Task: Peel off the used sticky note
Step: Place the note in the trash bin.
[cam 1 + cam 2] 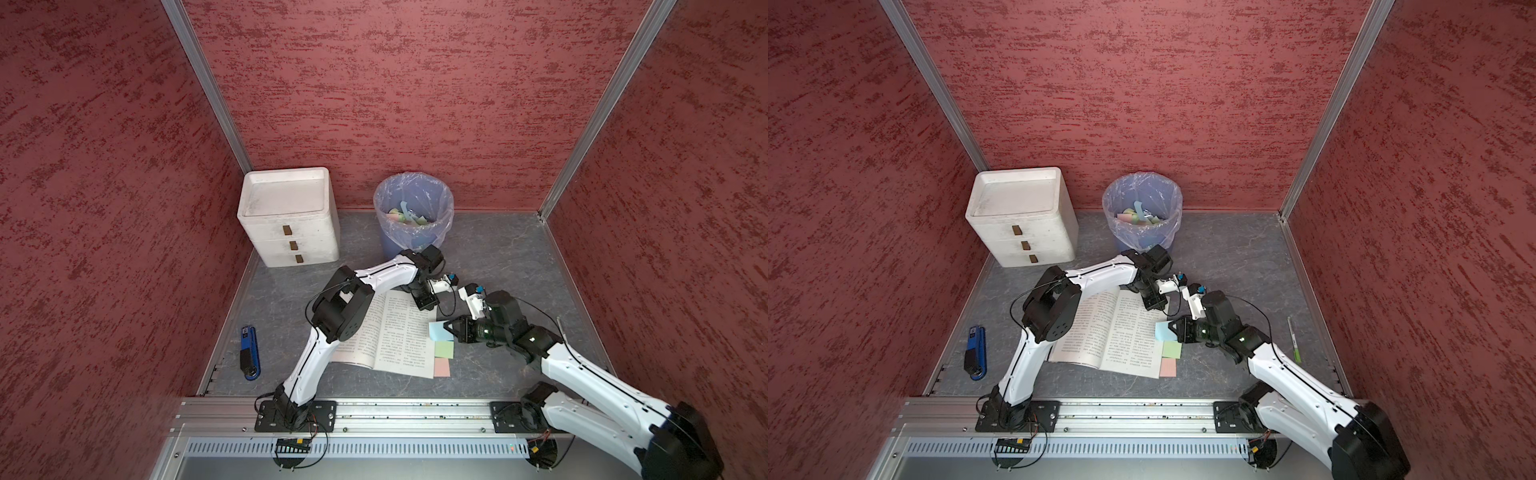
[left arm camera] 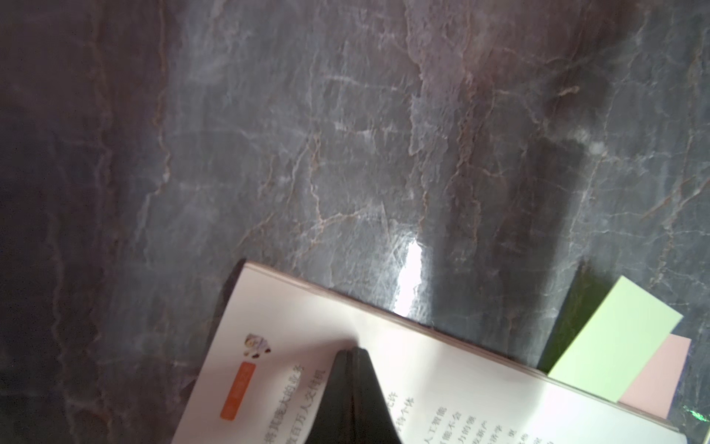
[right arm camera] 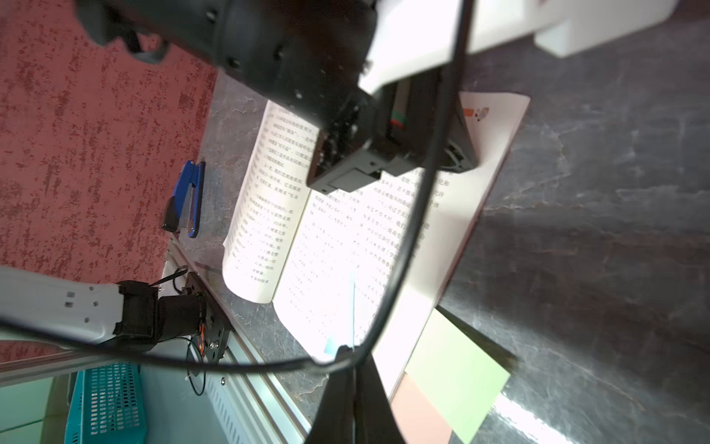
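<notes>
Just off the outer margin of the book, the right gripper is clenched on the blue sticky note, stuck edge bookward; the left gripper, clenched empty, rests on the page behind.

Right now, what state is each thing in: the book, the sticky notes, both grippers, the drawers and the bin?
book: open, lying flat
left gripper: shut, tips on the page
right gripper: shut on the blue sticky note
blue sticky note: pinched at the page edge
green sticky note: stuck to page edge
pink sticky note: stuck to page edge
drawer unit: three drawers closed
bin: lined, holding discarded notes
</notes>
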Robot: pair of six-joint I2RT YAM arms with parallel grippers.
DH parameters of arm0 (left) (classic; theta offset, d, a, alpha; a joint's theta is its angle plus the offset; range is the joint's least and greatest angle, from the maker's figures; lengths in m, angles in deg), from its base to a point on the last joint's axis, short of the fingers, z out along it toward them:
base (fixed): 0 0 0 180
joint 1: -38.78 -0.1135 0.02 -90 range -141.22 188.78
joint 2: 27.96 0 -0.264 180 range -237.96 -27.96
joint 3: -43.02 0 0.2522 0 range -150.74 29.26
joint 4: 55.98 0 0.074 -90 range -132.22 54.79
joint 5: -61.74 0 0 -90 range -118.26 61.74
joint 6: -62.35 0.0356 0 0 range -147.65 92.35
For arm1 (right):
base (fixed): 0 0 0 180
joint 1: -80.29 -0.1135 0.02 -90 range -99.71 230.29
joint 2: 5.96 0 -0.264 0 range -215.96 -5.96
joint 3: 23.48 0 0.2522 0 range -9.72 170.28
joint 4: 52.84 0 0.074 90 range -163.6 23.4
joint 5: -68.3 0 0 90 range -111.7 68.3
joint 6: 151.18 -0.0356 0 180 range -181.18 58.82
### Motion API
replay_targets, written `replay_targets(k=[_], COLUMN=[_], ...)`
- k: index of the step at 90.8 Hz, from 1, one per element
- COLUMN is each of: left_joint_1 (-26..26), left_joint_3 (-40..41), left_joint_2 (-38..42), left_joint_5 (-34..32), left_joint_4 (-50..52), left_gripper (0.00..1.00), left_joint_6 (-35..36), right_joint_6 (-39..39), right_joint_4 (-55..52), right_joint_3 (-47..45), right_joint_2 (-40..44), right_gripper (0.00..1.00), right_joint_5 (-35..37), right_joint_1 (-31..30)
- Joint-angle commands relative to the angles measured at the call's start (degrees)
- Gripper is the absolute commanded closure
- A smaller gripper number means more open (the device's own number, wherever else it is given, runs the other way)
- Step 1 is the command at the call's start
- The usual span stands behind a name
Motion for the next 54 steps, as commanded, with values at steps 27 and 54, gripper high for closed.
replay_targets(k=[27, 54], left_joint_1=[-5.29, -15.93], left_joint_3=[11.80, 24.31], left_joint_2=[17.25, 27.54], left_joint_5=[9.51, 10.29], left_joint_4=[5.85, 6.97], left_gripper=[0.99, 0.98], left_joint_6=[0.93, 2.94], right_joint_6=[5.94, 10.37], right_joint_4=[-31.43, -34.95], right_joint_3=[27.95, 49.54], right_joint_2=[6.00, -6.17], right_gripper=[1.00, 1.00], right_joint_5=[8.93, 9.77], right_joint_1=[-0.04, 2.50])
